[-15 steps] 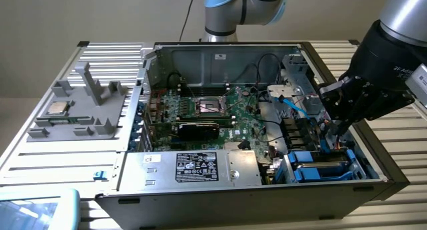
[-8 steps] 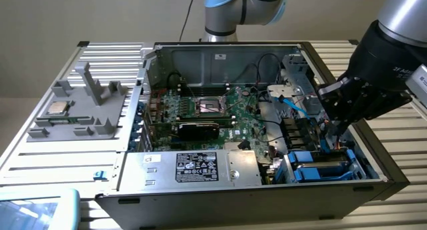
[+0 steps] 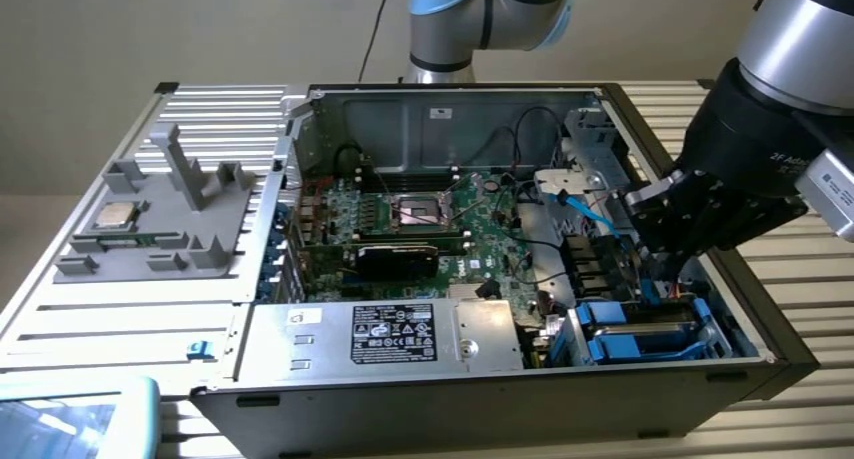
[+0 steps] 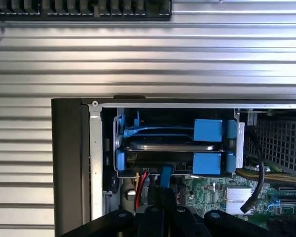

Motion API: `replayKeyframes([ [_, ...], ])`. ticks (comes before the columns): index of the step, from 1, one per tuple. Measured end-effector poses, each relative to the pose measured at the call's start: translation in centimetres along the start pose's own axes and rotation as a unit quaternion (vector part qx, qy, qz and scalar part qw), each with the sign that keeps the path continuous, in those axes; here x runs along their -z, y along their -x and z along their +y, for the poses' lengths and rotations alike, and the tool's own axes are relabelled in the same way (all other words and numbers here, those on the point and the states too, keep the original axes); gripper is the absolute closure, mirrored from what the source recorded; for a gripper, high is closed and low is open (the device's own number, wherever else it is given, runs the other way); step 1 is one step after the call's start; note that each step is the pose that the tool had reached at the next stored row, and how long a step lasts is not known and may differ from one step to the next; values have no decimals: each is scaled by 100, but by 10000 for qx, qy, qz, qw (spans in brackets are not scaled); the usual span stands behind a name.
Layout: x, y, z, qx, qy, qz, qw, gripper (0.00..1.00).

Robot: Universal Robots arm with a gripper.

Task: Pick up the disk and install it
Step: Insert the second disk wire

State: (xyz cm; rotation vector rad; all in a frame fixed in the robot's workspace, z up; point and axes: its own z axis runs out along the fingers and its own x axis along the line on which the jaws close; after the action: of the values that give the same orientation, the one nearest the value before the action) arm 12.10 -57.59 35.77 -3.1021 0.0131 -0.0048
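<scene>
The gripper (image 3: pixel 663 269) hangs inside the open computer case (image 3: pixel 747 374), at the end toward the exterior view's right, with its black fingers (image 4: pixel 164 207) pressed together and nothing visibly pinched between them. In the wrist view the fingertips meet just beside a blue cable plug (image 4: pixel 166 177) and red wires (image 4: pixel 140 187) at the edge of the drive bay. Just beyond the fingertips sits the disk (image 4: pixel 170 146), a silver-grey slab standing on edge in its blue frame (image 4: pixel 207 131) within the bay, with blue clips on both sides; in the exterior view it lies below the gripper, in the case's near corner (image 3: pixel 643 329). Farther away from the gripper, toward the exterior view's left, lies the green motherboard (image 3: pixel 454 229) with its empty processor socket (image 3: pixel 416 211), and nearer the camera the silver power supply (image 3: pixel 387 334) with a black label. Well apart from the gripper, outside the case, a grey holder (image 3: pixel 160 214) rests on the slatted table (image 3: pixel 80 309) and carries a small square chip (image 3: pixel 114 216).
</scene>
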Motion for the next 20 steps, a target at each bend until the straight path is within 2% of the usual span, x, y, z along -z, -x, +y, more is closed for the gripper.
replayKeyframes([
  [8,-88,10,104,1,-1,2,10000,89],
  [20,-173,44,153,0,-3,-3,10000,89],
])
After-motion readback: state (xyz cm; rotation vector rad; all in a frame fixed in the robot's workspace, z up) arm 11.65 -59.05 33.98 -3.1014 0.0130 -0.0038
